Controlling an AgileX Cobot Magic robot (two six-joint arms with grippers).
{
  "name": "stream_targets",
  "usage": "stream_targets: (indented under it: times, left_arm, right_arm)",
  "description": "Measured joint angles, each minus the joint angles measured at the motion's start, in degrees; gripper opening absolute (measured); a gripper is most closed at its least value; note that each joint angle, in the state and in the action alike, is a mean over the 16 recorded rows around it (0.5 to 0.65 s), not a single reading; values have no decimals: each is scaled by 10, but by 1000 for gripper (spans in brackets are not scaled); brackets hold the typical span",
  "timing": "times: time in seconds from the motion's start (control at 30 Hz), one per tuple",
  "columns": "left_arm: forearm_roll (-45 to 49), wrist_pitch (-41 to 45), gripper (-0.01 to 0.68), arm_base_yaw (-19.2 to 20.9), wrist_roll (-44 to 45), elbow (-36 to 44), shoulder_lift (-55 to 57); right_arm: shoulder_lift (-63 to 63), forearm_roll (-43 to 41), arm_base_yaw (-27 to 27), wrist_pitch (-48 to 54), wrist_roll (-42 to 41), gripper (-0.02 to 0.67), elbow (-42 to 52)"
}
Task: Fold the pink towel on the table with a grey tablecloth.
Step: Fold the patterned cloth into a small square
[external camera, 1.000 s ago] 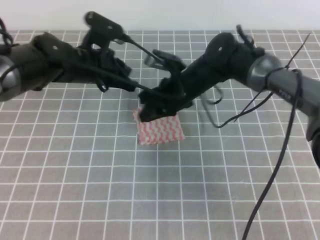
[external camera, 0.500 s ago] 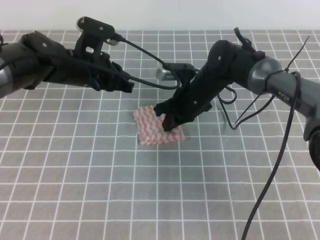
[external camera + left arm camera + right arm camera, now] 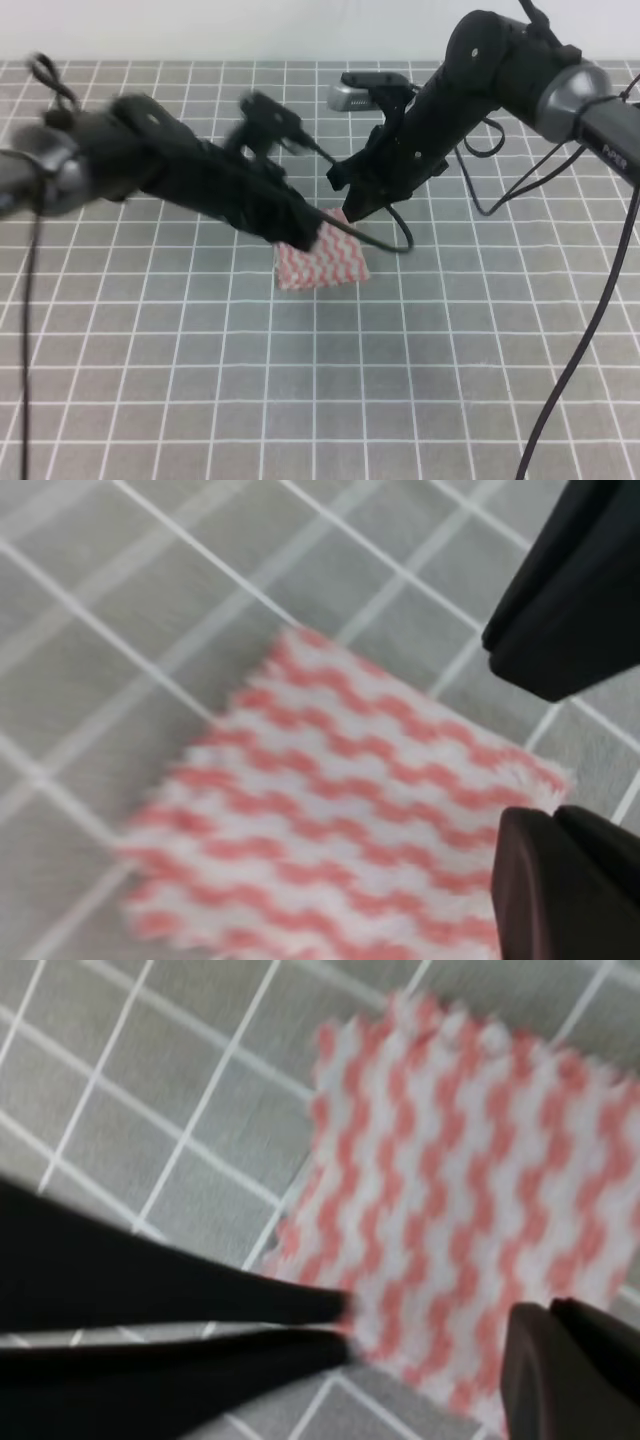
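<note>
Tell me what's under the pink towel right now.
The pink towel lies on the grey gridded tablecloth. Nothing shows past its edges in either wrist view; the left tool hides its upper-left corner in the high view.

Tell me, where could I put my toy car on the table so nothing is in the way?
The grey tablecloth lies bare across the near half, below the pink towel. It is crowded in the middle: the left gripper covers the towel's left corner, and the right gripper hangs just behind the towel.

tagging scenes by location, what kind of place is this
Probably a lab or robot test bench, not a home: two black robot arms work over a table covered in grey gridded cloth, loose cables hang from them, and only a pink towel lies there.
</note>
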Motion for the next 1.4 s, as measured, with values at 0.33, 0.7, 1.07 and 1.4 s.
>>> stream_targets:
  times: [0.33,0.7,1.07,1.4]
  left_arm:
    - [4,0,-2,-26,2,0,62]
    - [9,3,-2,-25,-1,0,75]
    - [13,0,-2,19,-12,0,-5]
    - [14,-7,-2,97,-43,19,-187]
  right_arm:
    - [15,-11,0,22,-1,-16,18]
    - [38,-20,0,12,-1,-16,24]
    - [-18,-25,-21,-22,-1,-16,20]
    - [-151,-21,-51,-85,-1,-17,26]
